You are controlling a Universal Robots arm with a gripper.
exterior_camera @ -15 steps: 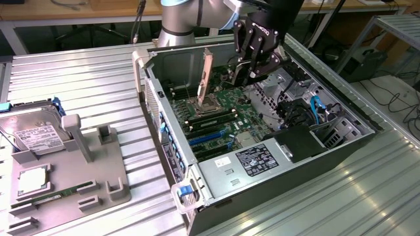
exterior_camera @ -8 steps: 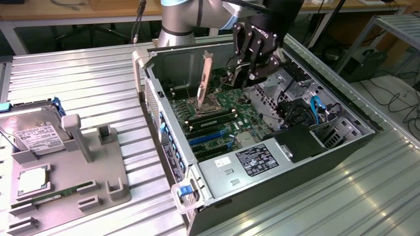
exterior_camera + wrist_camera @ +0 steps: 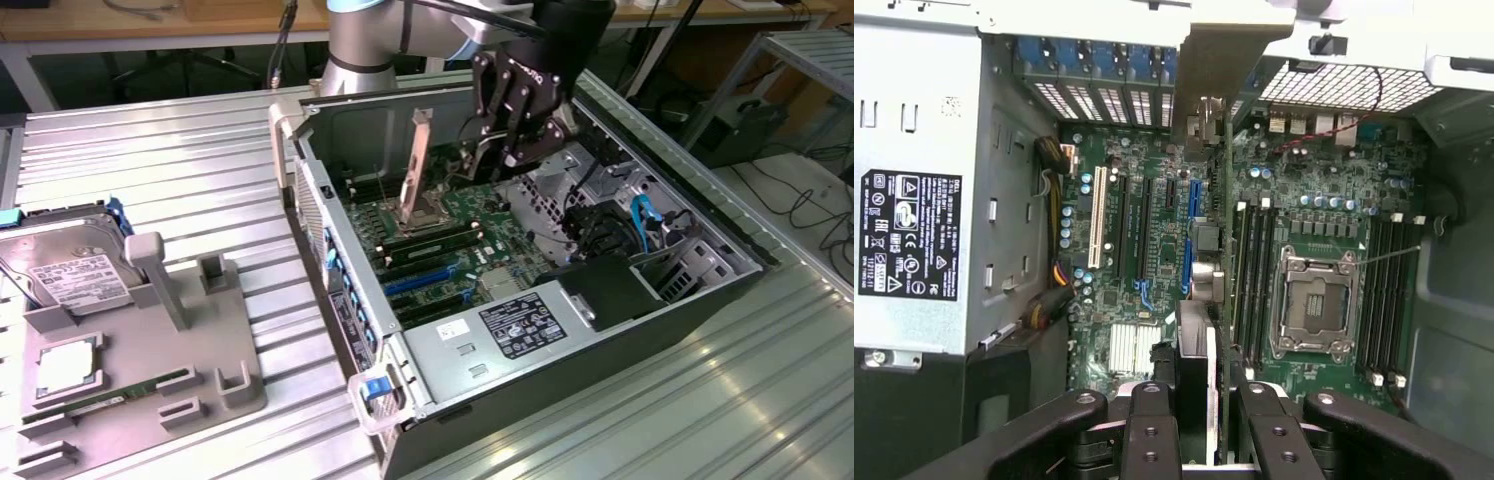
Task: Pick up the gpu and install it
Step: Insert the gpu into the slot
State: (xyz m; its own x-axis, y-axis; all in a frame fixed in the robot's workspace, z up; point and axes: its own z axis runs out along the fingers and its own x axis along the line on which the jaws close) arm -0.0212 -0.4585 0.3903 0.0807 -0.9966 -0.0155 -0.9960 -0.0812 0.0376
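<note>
The gpu (image 3: 418,160) hangs upright over the open computer case (image 3: 340,330), its long metal bracket strip pointing up and down. My gripper (image 3: 505,158) is shut on its far end, above the motherboard (image 3: 461,245). In the wrist view the gpu (image 3: 1225,250) is seen edge-on, a thin dark card running from between my fingers (image 3: 1154,435) out to the bracket (image 3: 1226,60). It hovers above the board between the expansion slots (image 3: 1187,200) and the memory slots (image 3: 1254,270). My gripper (image 3: 1209,440) clamps it from both sides.
A grey fixture (image 3: 200,350) at the exterior view's left carries a hard drive (image 3: 74,275) and a green memory stick (image 3: 120,392). Inside the case are the power supply (image 3: 514,325), the CPU socket (image 3: 1309,305) and blue drive cables (image 3: 641,225). Ribbed metal table all around.
</note>
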